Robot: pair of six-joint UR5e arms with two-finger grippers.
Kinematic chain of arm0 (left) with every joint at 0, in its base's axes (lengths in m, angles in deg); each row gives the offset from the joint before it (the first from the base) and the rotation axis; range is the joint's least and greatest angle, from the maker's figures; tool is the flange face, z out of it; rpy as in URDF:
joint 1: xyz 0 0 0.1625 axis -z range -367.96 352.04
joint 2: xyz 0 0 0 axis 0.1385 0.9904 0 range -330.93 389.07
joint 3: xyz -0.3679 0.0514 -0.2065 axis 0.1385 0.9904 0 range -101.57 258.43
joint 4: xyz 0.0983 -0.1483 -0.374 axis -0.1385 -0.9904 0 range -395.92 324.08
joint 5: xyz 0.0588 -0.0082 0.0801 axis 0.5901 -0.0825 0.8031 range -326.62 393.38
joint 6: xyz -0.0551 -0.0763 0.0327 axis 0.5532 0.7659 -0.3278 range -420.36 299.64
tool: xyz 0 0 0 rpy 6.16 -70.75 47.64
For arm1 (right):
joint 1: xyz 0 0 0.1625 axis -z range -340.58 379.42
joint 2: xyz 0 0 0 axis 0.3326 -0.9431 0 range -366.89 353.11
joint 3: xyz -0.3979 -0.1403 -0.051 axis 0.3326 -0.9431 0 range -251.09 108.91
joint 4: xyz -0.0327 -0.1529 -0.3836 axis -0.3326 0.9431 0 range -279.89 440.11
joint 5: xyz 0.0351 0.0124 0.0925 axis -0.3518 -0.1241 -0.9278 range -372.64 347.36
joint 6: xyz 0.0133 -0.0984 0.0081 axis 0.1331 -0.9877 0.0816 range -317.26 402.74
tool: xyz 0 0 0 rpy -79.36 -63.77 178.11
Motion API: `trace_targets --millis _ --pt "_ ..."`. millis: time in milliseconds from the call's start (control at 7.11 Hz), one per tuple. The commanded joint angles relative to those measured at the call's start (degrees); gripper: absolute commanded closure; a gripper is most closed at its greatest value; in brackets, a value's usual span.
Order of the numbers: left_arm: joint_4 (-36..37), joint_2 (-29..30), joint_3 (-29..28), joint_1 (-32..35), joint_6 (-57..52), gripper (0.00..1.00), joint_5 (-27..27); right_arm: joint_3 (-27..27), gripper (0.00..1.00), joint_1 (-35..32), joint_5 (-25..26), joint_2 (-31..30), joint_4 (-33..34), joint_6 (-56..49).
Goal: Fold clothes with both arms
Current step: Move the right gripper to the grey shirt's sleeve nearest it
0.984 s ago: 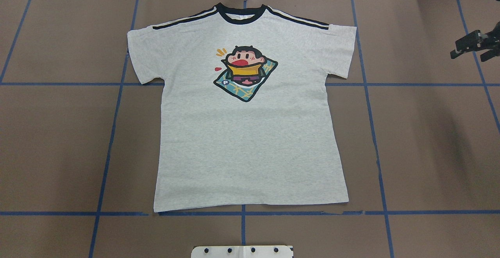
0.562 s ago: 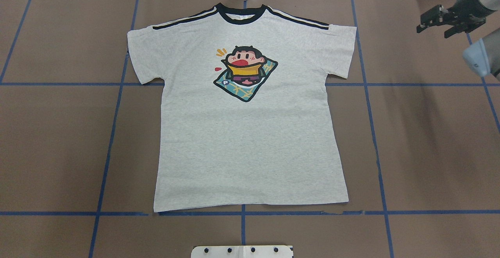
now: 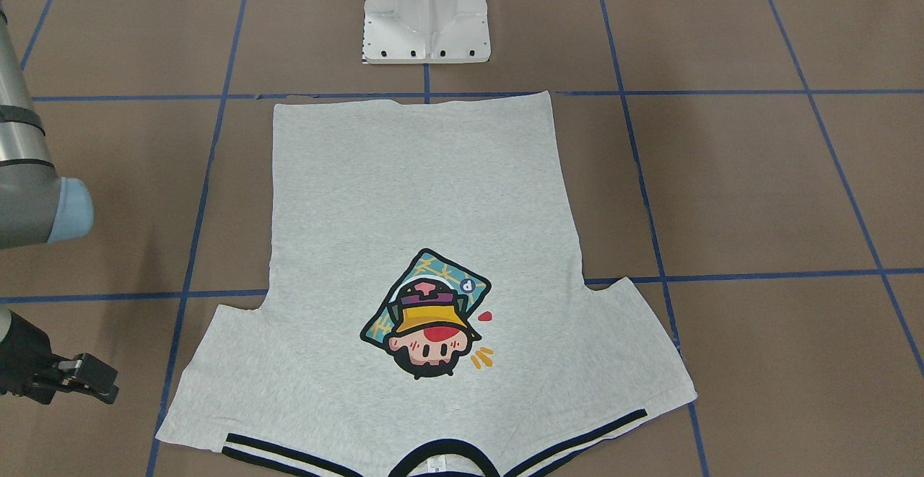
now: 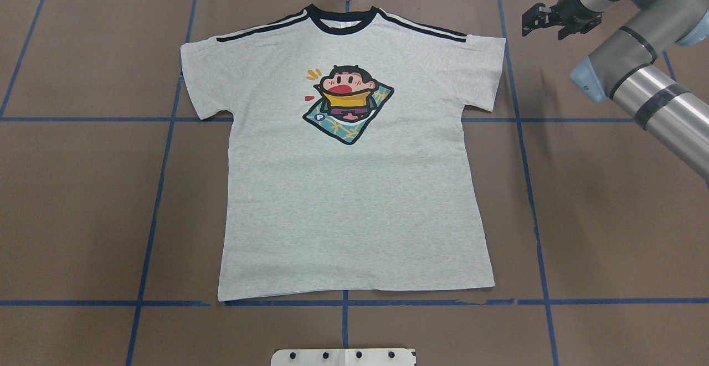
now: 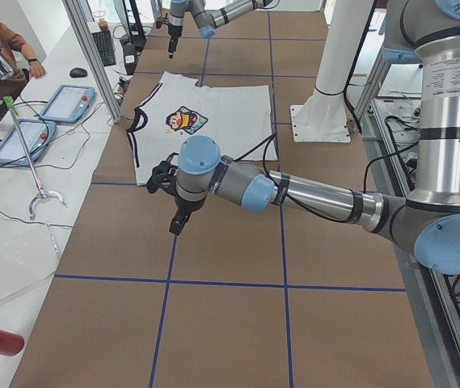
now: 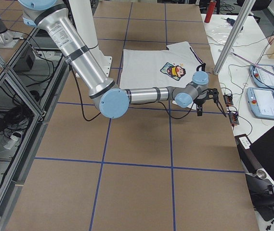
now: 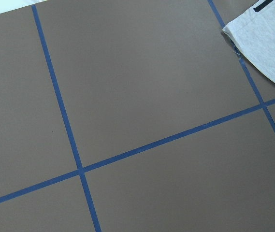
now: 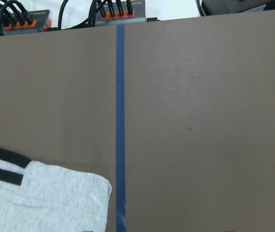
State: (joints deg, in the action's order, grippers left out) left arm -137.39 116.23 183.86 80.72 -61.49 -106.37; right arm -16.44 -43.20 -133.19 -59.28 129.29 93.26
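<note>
Grey T-shirt (image 4: pixel 354 200) spread flat, front side up

The T-shirt (image 4: pixel 354 200) lies flat on the middle of the table (image 4: pixel 83 216), collar toward the far edge and hem toward the near edge. Its front faces up. The pedestal (image 4: pixel 343 356) stands at the near edge, just behind the hem and centred on it. The right gripper (image 4: pixel 545 25) hangs beside the right sleeve, apart from the cloth, close to the far edge. The left gripper (image 5: pixel 167 202) hangs out past the left sleeve toward the table's left end (outside the overhead view altogether).
</note>
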Motion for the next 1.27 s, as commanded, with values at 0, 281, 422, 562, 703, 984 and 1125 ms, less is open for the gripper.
trace_targets --millis 0,281,422,562,703,984,1125 --pt "0.0 -0.2 0.0 0.0 -0.1 0.0 0.0 -6.8 0.08 5.2 10.5 3.0 -9.3 11.9" --pt "0.0 -0.2 -0.1 0.0 -0.4 0.0 0.0 -8.0 0.09 5.7 11.7 4.3 -10.6 18.1" --pt "-0.1 -0.2 -0.2 0.0 -0.4 0.0 0.0 -10.2 0.12 7.1 16.2 5.7 -10.8 18.1" --pt "0.0 -0.2 -0.2 0.0 -0.5 0.0 0.1 -11.2 0.17 7.6 17.0 6.0 -11.9 18.1" --pt "-0.1 -0.2 -0.2 0.0 -0.5 0.0 0.1 -11.2 0.26 7.6 17.1 6.0 -11.9 18.1" --pt "0.0 -0.2 0.0 0.0 -0.5 0.0 0.1 -11.3 0.73 7.5 17.1 5.8 -11.9 18.1" --pt "0.0 -0.2 0.0 0.0 -0.5 0.0 0.1 -11.3 1.0 7.6 17.1 5.8 -11.9 18.0"
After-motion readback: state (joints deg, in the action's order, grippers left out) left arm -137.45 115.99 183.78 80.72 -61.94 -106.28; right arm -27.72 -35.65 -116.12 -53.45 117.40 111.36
